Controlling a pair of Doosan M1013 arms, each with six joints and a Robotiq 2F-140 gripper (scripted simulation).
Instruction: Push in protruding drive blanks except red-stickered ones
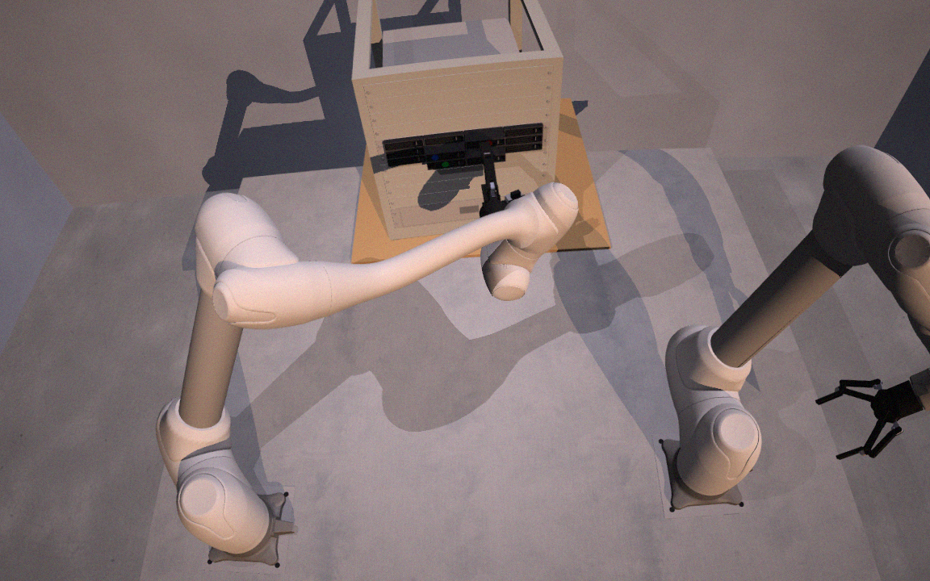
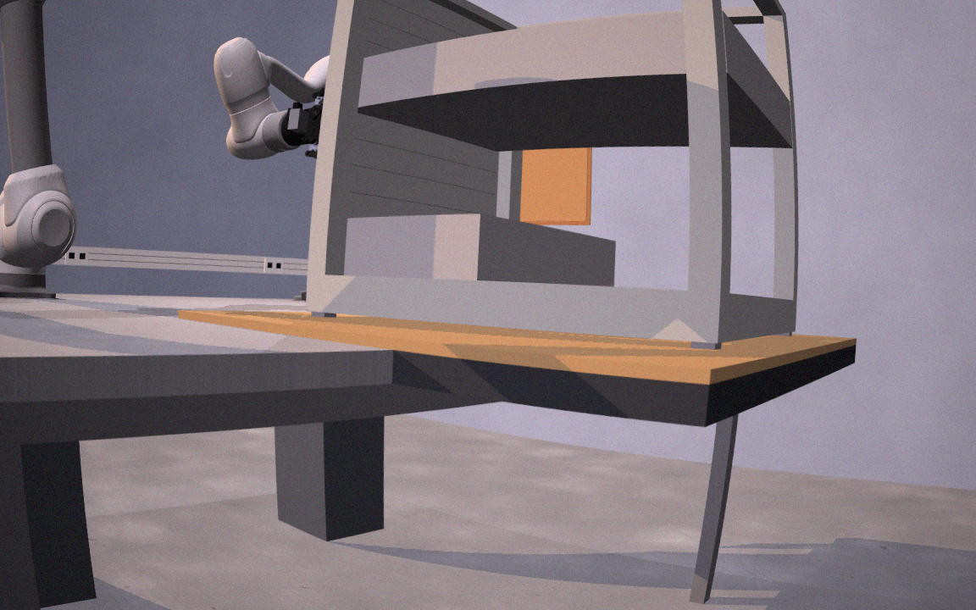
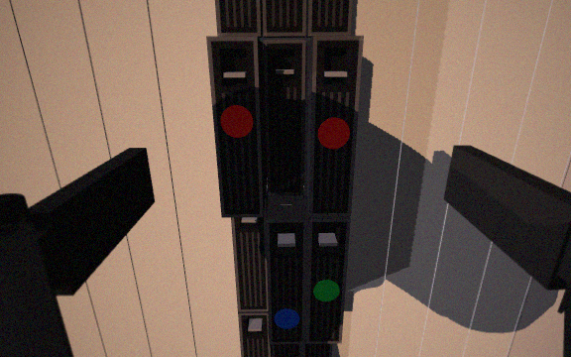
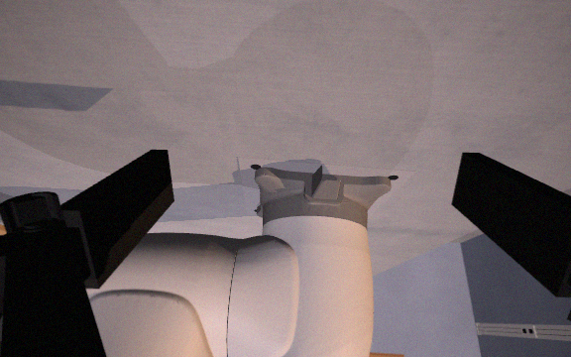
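The rack (image 1: 454,97) (image 2: 705,227) stands upright. In the left wrist view, two red-sticker blanks, one on the left (image 3: 238,174) and one on the right (image 3: 332,174), stick out. The shaded blank (image 3: 285,149) between them sits deeper. Below, a blue-sticker blank (image 3: 285,278) and a green-sticker blank (image 3: 325,317) stand out from the plain blank (image 3: 253,268) at their left. My left gripper (image 3: 299,174) is open and empty in front of the rack, its fingers on either side of the blank column, touching none that I can see. My right gripper (image 1: 827,428) (image 4: 312,178) is open and empty, far from the rack.
An orange board (image 1: 588,216) (image 2: 779,355) lies under the rack's feet. The left arm (image 1: 395,267) reaches across in front of the rack. The right arm (image 1: 779,311) stands at the right in the top view. More blanks continue above and below in the left wrist view.
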